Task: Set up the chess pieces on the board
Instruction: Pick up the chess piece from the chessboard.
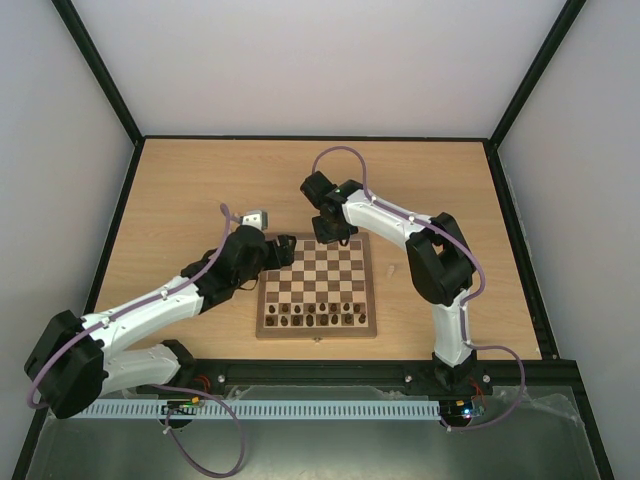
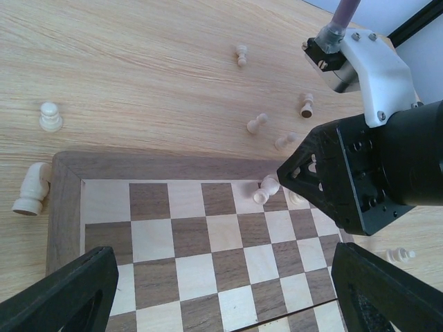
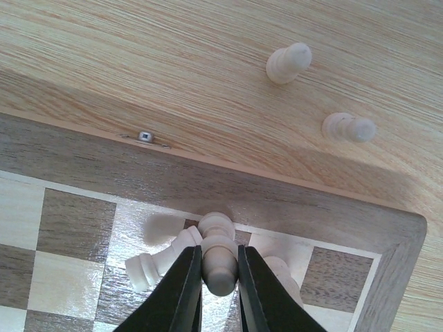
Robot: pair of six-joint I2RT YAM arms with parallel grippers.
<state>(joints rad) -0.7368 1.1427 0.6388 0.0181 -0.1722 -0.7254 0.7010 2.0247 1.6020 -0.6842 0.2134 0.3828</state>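
Over checked wooden board (image 3: 83,173), right pincer (image 3: 220,250) tight on rounded cream chess piece (image 3: 220,270); left pincer (image 2: 225,297) spread.

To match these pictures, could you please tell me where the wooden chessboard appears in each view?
Top external: the square wooden chessboard with light and dark brown checks lies at picture centre.
Left wrist: it fills the lower half, one corner at left.
Right wrist: its border crosses the middle, checks below.
Shared landmark: the right claw, shut on a pale cream wooden chess piece at the board's far edge.
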